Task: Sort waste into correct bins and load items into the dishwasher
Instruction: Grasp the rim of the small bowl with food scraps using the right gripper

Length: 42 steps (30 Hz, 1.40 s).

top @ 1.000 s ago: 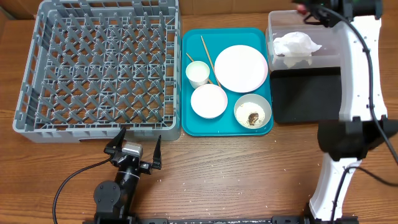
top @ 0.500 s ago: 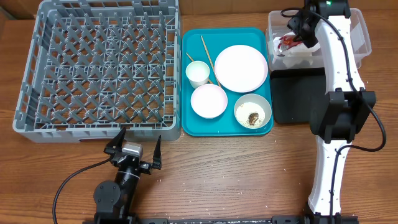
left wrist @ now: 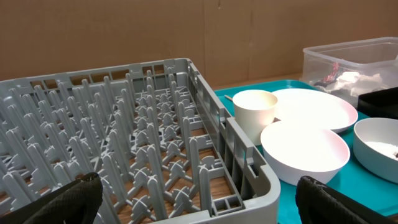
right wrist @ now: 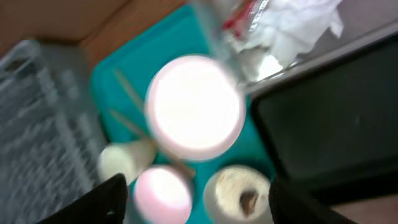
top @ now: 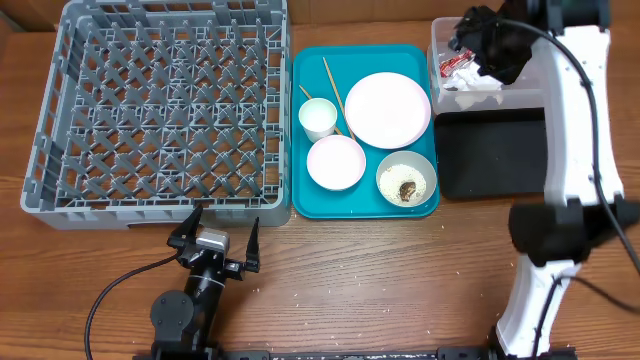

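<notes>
Wrapper (top: 458, 66) & napkin (top: 482, 82) in tub (top: 436, 40), right of teal tray (top: 300, 120).

Plate (top: 387, 108), bowls (top: 335, 162), cup (top: 318, 118), chopsticks (top: 333, 85), rice (top: 400, 172) + lump (top: 407, 190) all on tray, unsorted. Rack (top: 160, 105), left of tray, holds nothing yet.

Right pincer (top: 480, 42) over tub, spread, empty. Left pincer (top: 220, 230) spread, empty, below rack's right part.

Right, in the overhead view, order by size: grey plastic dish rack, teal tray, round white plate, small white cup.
Largest to smallest:
grey plastic dish rack
teal tray
round white plate
small white cup
</notes>
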Available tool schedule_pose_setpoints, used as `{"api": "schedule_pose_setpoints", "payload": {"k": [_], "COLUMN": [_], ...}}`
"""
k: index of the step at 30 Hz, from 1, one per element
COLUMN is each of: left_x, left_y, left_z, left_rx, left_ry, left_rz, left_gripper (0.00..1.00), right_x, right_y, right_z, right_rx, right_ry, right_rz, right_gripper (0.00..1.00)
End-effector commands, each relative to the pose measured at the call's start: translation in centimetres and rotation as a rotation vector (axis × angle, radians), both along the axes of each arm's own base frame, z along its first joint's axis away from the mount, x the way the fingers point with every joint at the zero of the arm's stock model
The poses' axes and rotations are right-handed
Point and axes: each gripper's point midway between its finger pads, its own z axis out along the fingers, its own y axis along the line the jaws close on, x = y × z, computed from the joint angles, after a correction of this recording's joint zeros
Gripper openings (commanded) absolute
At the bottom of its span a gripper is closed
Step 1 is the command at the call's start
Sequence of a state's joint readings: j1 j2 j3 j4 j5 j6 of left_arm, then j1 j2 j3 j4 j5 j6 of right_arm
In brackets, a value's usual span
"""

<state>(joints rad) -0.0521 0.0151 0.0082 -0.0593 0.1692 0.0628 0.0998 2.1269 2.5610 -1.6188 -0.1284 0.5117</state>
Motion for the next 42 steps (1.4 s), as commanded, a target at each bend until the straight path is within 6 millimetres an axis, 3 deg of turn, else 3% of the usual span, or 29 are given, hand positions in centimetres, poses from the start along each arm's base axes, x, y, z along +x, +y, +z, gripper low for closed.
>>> {"api": "schedule_pose_setpoints", "payload": {"k": [1, 5, 14, 19, 23, 28, 32, 37, 42], "left_x": [0.0, 0.0, 0.0, 0.0, 0.0, 0.0, 0.0, 0.0, 0.0], "left_y": [0.0, 0.0, 0.0, 0.0, 0.0, 0.0, 0.0, 0.0, 0.0], "left_z": [0.0, 0.0, 0.0, 0.0, 0.0, 0.0, 0.0, 0.0, 0.0], "left_rx": [0.019, 0.019, 0.019, 0.019, 0.019, 0.019, 0.019, 0.019, 0.019], "left_ry": [-0.010, -0.010, -0.010, -0.010, -0.010, -0.010, -0.010, -0.010, -0.010], "left_rz": [-0.002, -0.002, -0.002, -0.002, -0.002, -0.002, -0.002, -0.002, -0.002], "left_gripper": [1.00, 1.00, 1.00, 1.00, 1.00, 1.00, 1.00, 1.00, 1.00], "right_x": [-3.3, -4.5, -6.2, -6.3, -6.7, -7.4, -7.6, -8.3, -9.1], "right_y": [3.1, 5.9, 8.1, 9.2, 10.0, 10.0, 9.9, 9.7, 9.4], "right_z": [3.3, 1.3, -9.3, -15.3, -18.9, -21.6, -22.6, -23.6, -24.1], "right_rx": [0.020, -0.005, -0.165, -0.158, -0.152, -0.157, -0.158, -0.166, -0.175], "right_ry": [-0.035, 0.032, 0.271, 0.311, 0.317, 0.329, 0.330, 0.348, 0.379], "right_rz": [0.103, 0.184, 0.132, 0.132, 0.154, 0.160, 0.161, 0.169, 0.170], "right_gripper": [0.76, 0.77, 0.75, 0.73, 0.68, 0.61, 0.54, 0.34, 0.22]}}
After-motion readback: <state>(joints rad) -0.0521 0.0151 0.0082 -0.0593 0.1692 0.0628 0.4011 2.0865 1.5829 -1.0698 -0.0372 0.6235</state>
